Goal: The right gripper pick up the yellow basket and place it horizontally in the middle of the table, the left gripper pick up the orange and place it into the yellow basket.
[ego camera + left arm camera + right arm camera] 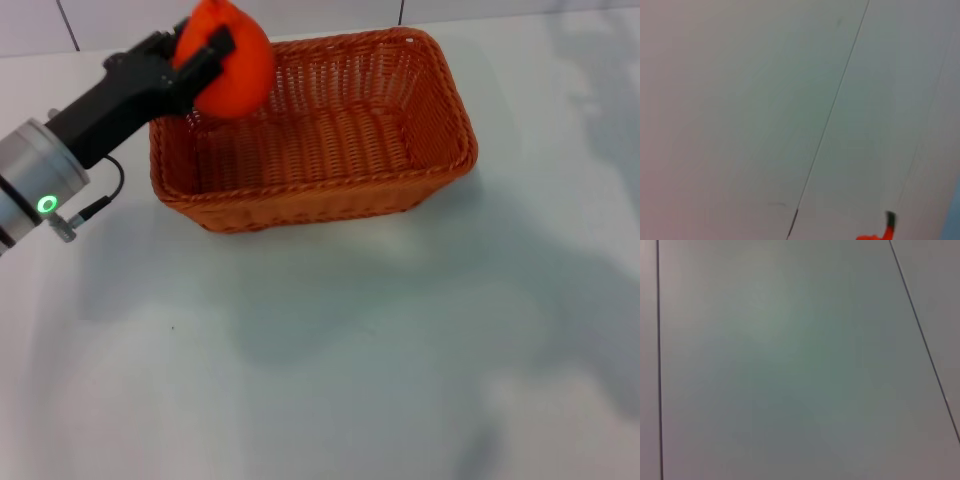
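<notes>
The basket (330,130), an orange-brown woven wicker one, lies lengthwise toward the back of the white table (330,360). My left gripper (205,45), black on a silver wrist with a green light, is opening to let go of the orange (235,65) above the basket's left end, over the rim. The left wrist view shows only the orange's pointed top with its dark stem (889,222) against a pale tiled surface. The basket's inside is empty. My right gripper is out of view.
The table's far edge meets a pale tiled wall (100,25) behind the basket. The right wrist view shows only pale panels with thin dark seams (920,330).
</notes>
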Motion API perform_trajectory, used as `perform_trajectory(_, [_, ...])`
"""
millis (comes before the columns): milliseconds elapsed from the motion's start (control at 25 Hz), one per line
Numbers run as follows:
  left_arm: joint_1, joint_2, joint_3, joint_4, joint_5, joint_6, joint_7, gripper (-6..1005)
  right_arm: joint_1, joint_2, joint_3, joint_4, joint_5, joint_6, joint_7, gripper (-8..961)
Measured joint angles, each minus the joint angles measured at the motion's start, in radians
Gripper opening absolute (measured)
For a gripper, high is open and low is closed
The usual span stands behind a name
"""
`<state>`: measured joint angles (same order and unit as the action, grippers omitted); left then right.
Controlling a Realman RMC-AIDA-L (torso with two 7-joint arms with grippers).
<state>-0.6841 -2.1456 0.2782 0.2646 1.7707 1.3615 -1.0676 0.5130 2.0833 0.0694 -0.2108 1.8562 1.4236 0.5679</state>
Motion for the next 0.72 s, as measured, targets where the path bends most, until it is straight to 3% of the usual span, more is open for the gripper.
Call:
perform_trajectory(160, [0.000, -0.008, 0.012, 0.004, -0.005, -0.015, -0.002, 518, -0.008, 0.001, -0.002, 0.008, 0.000, 0.000, 0.000, 642])
perform_trajectory(440, [0.021, -0.004, 0.014, 0.005, -0.002, 0.006, -0.002, 792, -0.012, -0.001, -0.002, 0.019, 0.000, -0.003, 0.001, 641])
perform_trajectory(720, [0.047, -0.006, -0.013, 0.007, -0.032, 0.040, 0.004, 788, -0.012, 0.000, -0.002, 0.030, 0.000, 0.000, 0.001, 641])
